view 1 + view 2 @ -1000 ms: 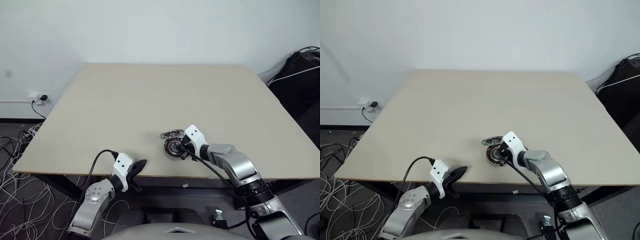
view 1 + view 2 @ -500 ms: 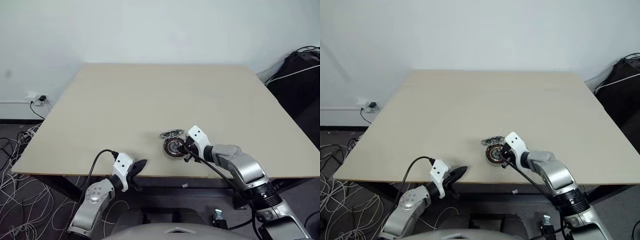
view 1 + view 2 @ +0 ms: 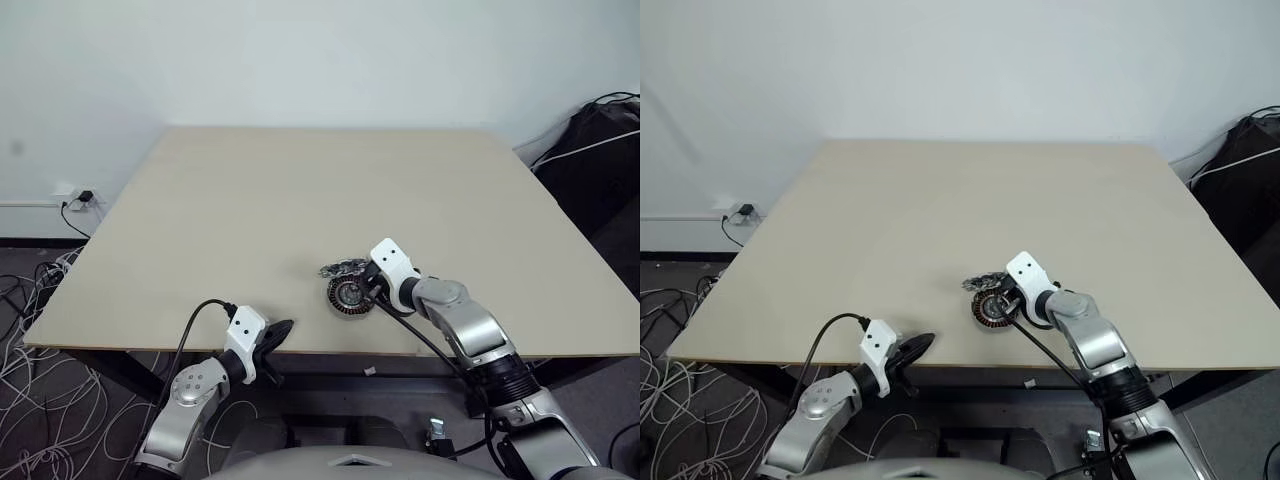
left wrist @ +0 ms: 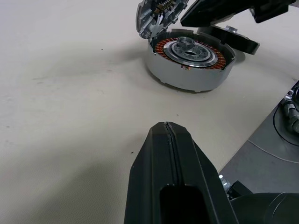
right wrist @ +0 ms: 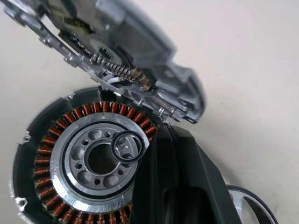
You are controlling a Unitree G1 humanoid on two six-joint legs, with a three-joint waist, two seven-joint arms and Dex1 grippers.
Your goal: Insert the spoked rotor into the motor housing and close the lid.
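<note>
Currently | motor housing [image 5: 79,163] flat, windings up | lid [image 5: 107,51] tilted, perhaps hinged | both end effectors pressed together

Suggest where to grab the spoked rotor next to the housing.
Take the spoked rotor by its black rim, from above, on the side away from the motor housing. It seems to lie flat close beside the housing, so that outer edge looks free.

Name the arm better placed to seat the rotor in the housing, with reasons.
Right. Its shut pincer sits at the motor housing, beside the spoked rotor. The left pincer, also shut, rests apart at the table's near edge.
</note>
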